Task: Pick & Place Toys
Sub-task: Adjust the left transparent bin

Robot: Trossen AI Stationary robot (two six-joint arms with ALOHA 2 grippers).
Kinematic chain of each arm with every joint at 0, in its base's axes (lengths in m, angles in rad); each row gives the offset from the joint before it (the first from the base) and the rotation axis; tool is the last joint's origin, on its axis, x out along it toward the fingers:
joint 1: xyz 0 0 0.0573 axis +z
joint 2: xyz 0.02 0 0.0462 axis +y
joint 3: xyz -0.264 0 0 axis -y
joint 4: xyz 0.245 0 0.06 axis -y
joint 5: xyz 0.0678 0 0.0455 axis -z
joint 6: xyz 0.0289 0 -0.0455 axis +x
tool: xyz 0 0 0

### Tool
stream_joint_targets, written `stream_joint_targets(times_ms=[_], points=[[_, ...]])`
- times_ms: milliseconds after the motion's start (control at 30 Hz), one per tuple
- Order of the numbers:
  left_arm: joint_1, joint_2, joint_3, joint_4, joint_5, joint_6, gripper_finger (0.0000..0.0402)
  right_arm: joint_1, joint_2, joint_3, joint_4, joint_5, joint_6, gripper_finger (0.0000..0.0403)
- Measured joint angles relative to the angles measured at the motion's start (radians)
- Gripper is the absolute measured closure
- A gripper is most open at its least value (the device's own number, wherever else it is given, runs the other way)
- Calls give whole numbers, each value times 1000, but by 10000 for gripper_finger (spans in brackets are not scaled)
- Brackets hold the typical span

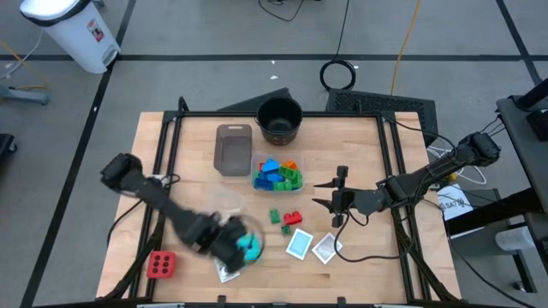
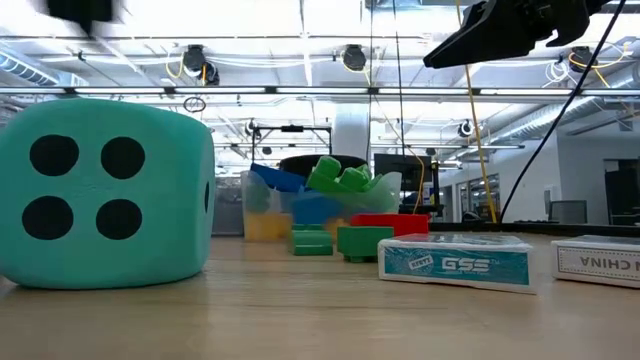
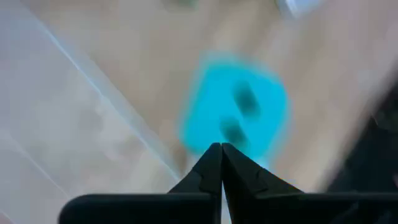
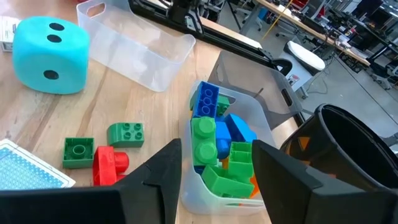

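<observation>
Clearly your left gripper (image 3: 221, 149) has its two dark fingers pressed tip to tip with nothing between them, and the large cyan foam cube with black dots (image 3: 239, 109) lies just beyond those tips, on the pale wooden table (image 1: 368, 162), not in their grasp. You see the same cube (image 2: 105, 190) resting flat on the wood in the low view, so it likely sits there because the shut tips have no hold on it. For a cube this broad, you would probably need the fingers spread wide before they come down on either side.

Your right gripper (image 4: 217, 165) hovers with its fingers partly apart and empty. Directly ahead of them, the small clear plastic tub (image 4: 249, 106) holds a heap of blue, green and orange plastic building blocks (image 4: 214, 146), gathered there as sorted toys. Off to one side of the fingers, two green blocks (image 4: 102, 143) and a red block (image 4: 112, 165) remain loose on the wood, beside a blue-backed white-bordered card (image 4: 28, 165). A larger clear plastic tub (image 4: 134, 40) stands empty beyond them.
</observation>
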Motion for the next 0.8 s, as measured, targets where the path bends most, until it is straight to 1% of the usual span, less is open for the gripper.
stream_joint_targets(times_ms=[67,167,200,267,367,467,667,733,800], points=[[-85,4,0,-12,28,-64,398,0,0,0,-1,0,0,238],[-184,25,-1,-14,-17,-167,393,0,0,0,0,0,0,238],[-210,32,-7,-18,-37,-208,394,0,0,0,3,0,0,238],[-247,41,-28,-36,-46,-298,398,0,0,0,12,0,0,238],[-276,40,-88,-71,-40,-447,396,0,0,0,24,0,0,238],[-290,41,-163,-76,-11,-546,389,0,0,0,29,0,-6,238],[-291,41,-282,-107,-13,-645,398,0,0,0,30,0,-32,238],[-291,41,-300,-153,-14,-673,392,0,0,0,30,0,-39,238],[-291,41,-306,-241,-43,-705,387,0,0,0,31,0,-46,238]])
